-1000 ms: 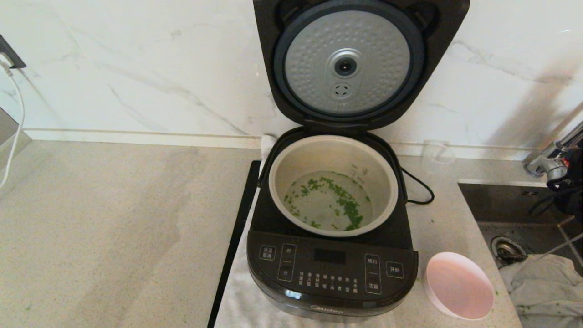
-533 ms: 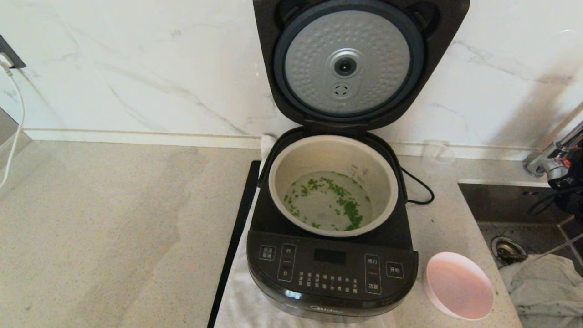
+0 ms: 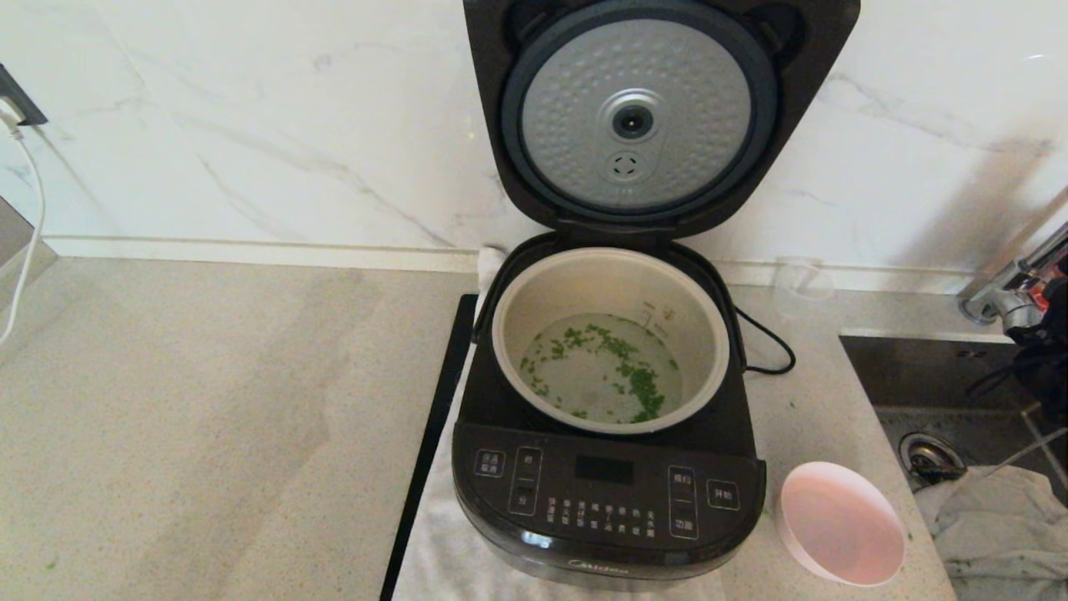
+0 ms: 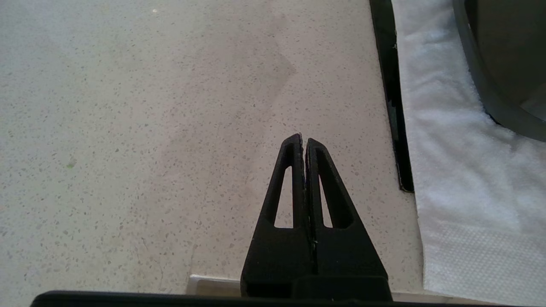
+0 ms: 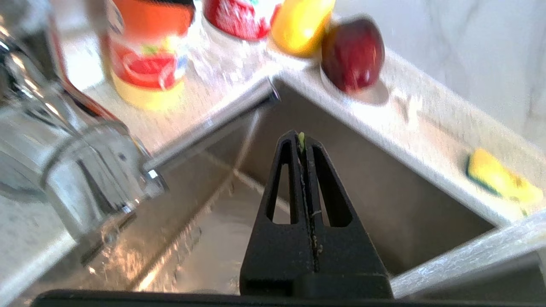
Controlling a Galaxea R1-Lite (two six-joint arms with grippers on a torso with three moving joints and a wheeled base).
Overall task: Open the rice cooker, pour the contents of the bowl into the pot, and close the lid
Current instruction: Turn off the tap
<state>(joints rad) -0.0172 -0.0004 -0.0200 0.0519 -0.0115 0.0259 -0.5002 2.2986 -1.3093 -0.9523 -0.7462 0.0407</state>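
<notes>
The black rice cooker (image 3: pixel 609 492) stands with its lid (image 3: pixel 642 117) hinged fully up, silver dimpled disc facing me. Its cream pot (image 3: pixel 516 317) holds chopped green bits (image 3: pixel 634 376) in clear liquid. The pink bowl (image 3: pixel 841 522) sits upright on the counter by the cooker's front right corner and looks empty. My left gripper (image 4: pixel 303 140) is shut over bare counter left of the cooker (image 4: pixel 503 64). My right gripper (image 5: pixel 302 138) is shut above the sink, a tiny green speck stuck between its tips. Only a dark part of the right arm (image 3: pixel 1047 351) shows in the head view.
A white towel (image 3: pixel 442 542) lies under the cooker, a black strip (image 3: pixel 430 442) along its left edge. A clear cup (image 3: pixel 801 284) stands behind right. The sink (image 3: pixel 943 376), faucet (image 5: pixel 64 140), a cloth (image 3: pixel 1001 517), an apple (image 5: pixel 352 53), a can (image 5: pixel 145 55) and a sponge (image 5: pixel 499 179) lie to the right.
The dark part of the right arm at the picture's right edge has drifted slightly towards the front. Cooker, lid, pot and bowl have not moved.
</notes>
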